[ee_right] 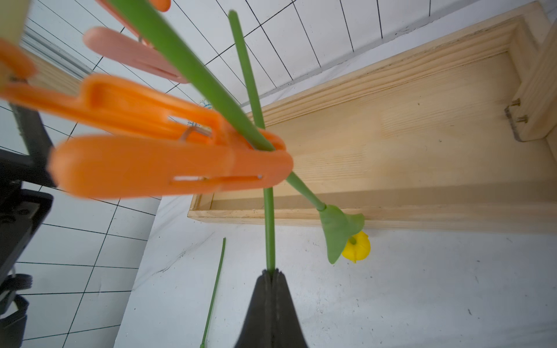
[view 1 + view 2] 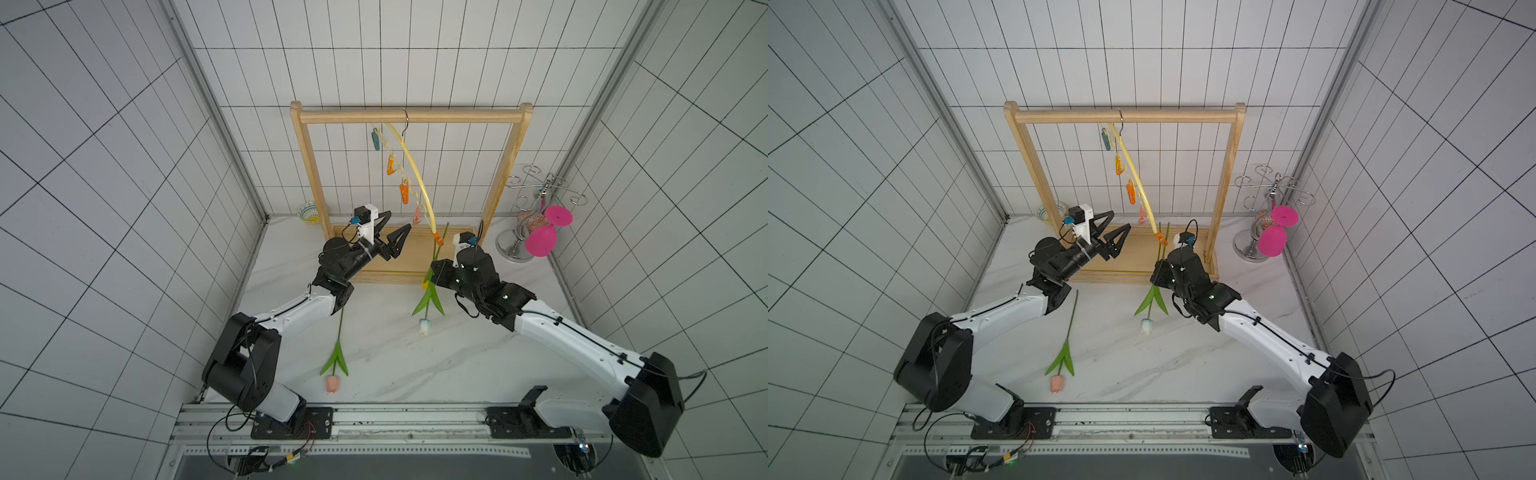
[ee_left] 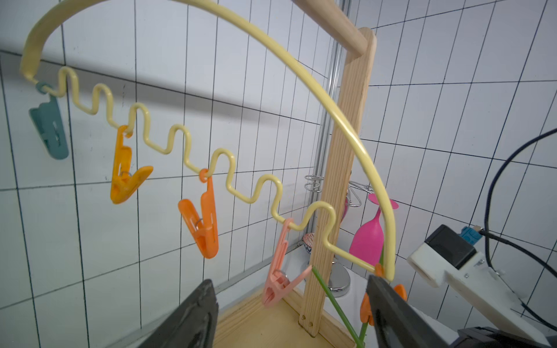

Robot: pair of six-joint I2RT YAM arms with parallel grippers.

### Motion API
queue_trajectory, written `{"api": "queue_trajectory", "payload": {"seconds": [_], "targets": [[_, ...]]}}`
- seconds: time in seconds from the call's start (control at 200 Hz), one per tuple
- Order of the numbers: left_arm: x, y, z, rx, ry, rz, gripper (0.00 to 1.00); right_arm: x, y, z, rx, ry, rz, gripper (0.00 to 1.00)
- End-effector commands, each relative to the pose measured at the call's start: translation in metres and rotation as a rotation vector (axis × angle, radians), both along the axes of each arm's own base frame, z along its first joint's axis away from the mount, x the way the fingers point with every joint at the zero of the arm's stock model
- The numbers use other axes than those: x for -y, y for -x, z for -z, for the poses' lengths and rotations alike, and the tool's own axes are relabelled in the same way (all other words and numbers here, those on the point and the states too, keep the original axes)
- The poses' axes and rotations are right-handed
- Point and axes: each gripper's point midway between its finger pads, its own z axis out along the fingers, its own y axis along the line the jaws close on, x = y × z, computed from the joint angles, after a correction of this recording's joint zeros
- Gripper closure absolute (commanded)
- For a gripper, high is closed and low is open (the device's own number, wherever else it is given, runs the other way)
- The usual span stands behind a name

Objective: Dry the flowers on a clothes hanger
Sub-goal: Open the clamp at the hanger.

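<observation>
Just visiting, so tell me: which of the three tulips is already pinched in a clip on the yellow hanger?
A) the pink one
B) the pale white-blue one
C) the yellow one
C: in the right wrist view the stem of the yellow tulip passes through the closed orange clip. The pink tulip lies on the table, and the pale tulip is held by the right claw.
</observation>
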Motion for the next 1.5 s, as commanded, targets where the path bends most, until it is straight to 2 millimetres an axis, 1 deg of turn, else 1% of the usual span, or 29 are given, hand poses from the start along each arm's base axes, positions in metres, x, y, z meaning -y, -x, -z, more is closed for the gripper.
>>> {"api": "queue_trajectory", "payload": {"seconds": [0.0, 0.095, 0.18, 0.26, 0.45, 0.61, 0.7, 0.79, 0.969, 1.149, 1.194, 1.284, 1.364, 1.494], "targets": [[0.012, -0.011, 0.008, 0.067, -0.120, -0.033, 0.21, 0.001, -0.010, -0.039, 0.079, -0.026, -0.003, 1.00], [0.018, -0.017, 0.006, 0.071, -0.128, -0.025, 0.22, 0.002, -0.015, -0.043, 0.092, -0.024, 0.003, 1.00], [0.024, -0.024, 0.011, 0.063, -0.151, -0.011, 0.22, 0.004, -0.021, -0.047, 0.100, -0.023, 0.012, 1.00], [0.028, -0.029, 0.020, 0.059, -0.193, -0.014, 0.24, 0.007, -0.026, -0.050, 0.106, -0.023, 0.018, 1.00], [0.034, -0.040, 0.034, 0.044, -0.265, -0.016, 0.24, 0.009, -0.033, -0.055, 0.124, -0.030, 0.010, 1.00], [0.037, -0.047, 0.029, 0.050, -0.266, -0.022, 0.26, 0.002, -0.034, -0.058, 0.140, -0.045, -0.032, 1.00], [0.039, -0.052, 0.026, 0.049, -0.265, -0.026, 0.31, -0.001, -0.034, -0.057, 0.143, -0.045, -0.054, 1.00], [0.043, -0.056, 0.029, 0.038, -0.282, -0.018, 0.35, -0.004, -0.035, -0.055, 0.147, -0.043, -0.071, 1.00], [0.054, -0.053, 0.029, 0.037, -0.299, 0.007, 0.36, -0.005, -0.035, -0.061, 0.167, -0.057, -0.081, 1.00], [0.064, -0.049, 0.034, 0.039, -0.335, 0.016, 0.36, -0.005, -0.034, -0.064, 0.176, -0.056, -0.085, 1.00], [0.064, -0.049, 0.034, 0.037, -0.333, 0.016, 0.36, -0.005, -0.034, -0.064, 0.176, -0.057, -0.088, 1.00], [0.065, -0.050, 0.032, 0.033, -0.329, 0.013, 0.42, -0.006, -0.033, -0.066, 0.176, -0.059, -0.094, 1.00], [0.066, -0.049, 0.030, 0.032, -0.327, 0.010, 0.46, -0.006, -0.032, -0.067, 0.180, -0.058, -0.095, 1.00], [0.064, -0.049, 0.024, 0.040, -0.320, 0.000, 0.47, -0.006, -0.032, -0.066, 0.176, -0.056, -0.100, 1.00]]}}
